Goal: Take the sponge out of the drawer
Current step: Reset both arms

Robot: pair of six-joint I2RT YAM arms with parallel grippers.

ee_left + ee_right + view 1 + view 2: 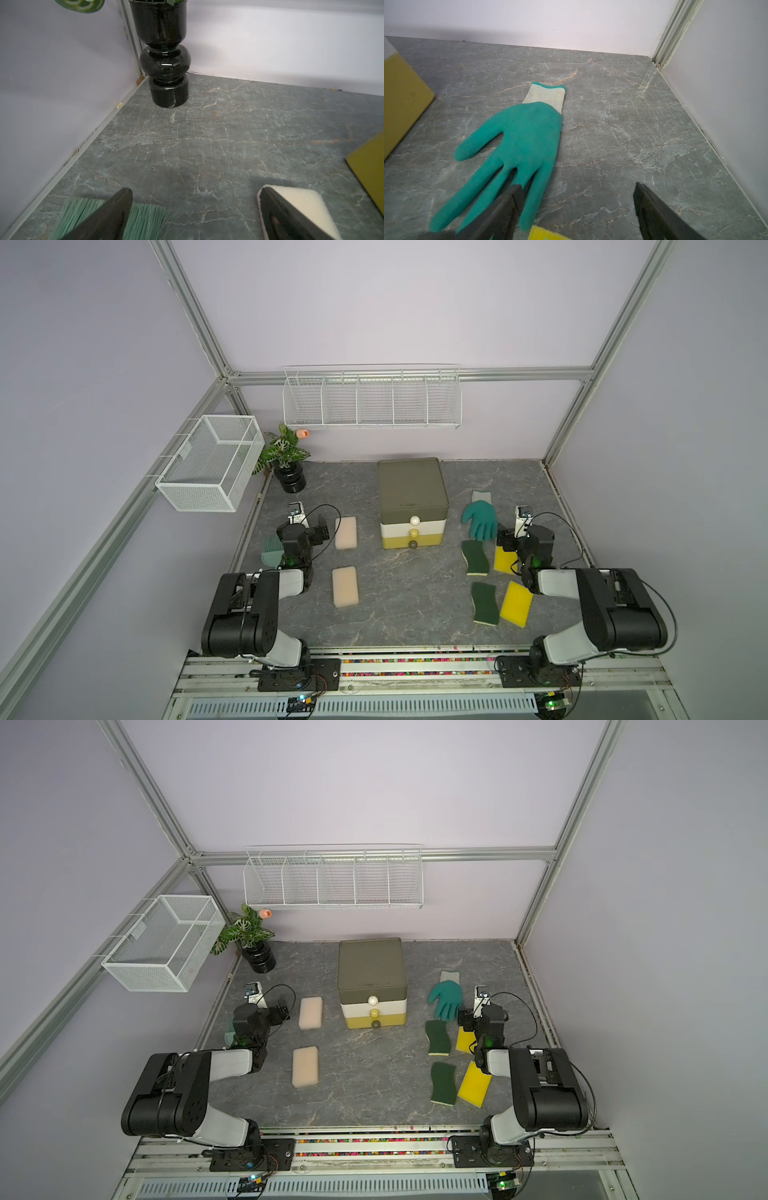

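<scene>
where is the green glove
In both top views the green glove lies flat right of the drawer unit, just behind a dark green sponge.

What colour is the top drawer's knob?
Cream white; the top drawer's knob shows best in a top view.

Nothing written can be read anywhere. A faint mark on the lid of the drawer unit [411, 483], midway between both pairs of jaws, is too small to make out.

Plain lilac walls [374, 302] enclose a grey, marble-patterned tabletop [395, 593] under soft, even light.
</scene>
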